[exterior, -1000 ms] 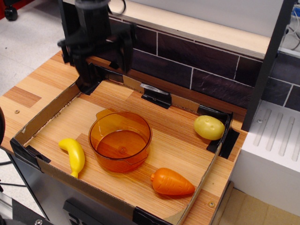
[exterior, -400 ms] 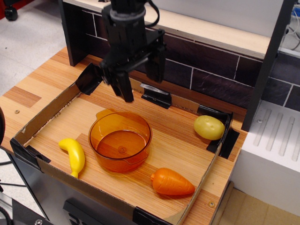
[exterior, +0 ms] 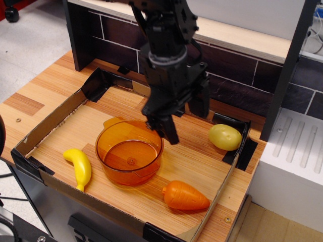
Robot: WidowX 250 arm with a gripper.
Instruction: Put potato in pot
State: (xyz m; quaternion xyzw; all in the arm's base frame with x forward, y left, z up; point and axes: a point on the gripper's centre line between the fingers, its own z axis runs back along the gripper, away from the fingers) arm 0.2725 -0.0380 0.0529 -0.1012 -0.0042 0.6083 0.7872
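Observation:
The potato (exterior: 225, 137), pale yellow-green and oval, lies in the far right corner of the cardboard tray. The amber-orange translucent pot (exterior: 129, 152) stands empty near the tray's middle-left. My black gripper (exterior: 184, 121) hangs open and empty above the tray, between the pot and the potato, with one finger (exterior: 167, 130) just over the pot's right rim and the other toward the back wall. The potato is to its right and apart from it.
A yellow banana (exterior: 79, 168) lies left of the pot. An orange carrot (exterior: 184, 196) lies at the front right. Low cardboard tray walls (exterior: 48, 123) with black corner clips surround the area. A dark brick wall (exterior: 237, 70) stands behind; a white unit (exterior: 292, 156) sits right.
My gripper has travelled from the tray's back left corner rightward and down, now between the pot and the potato. The objects have not moved.

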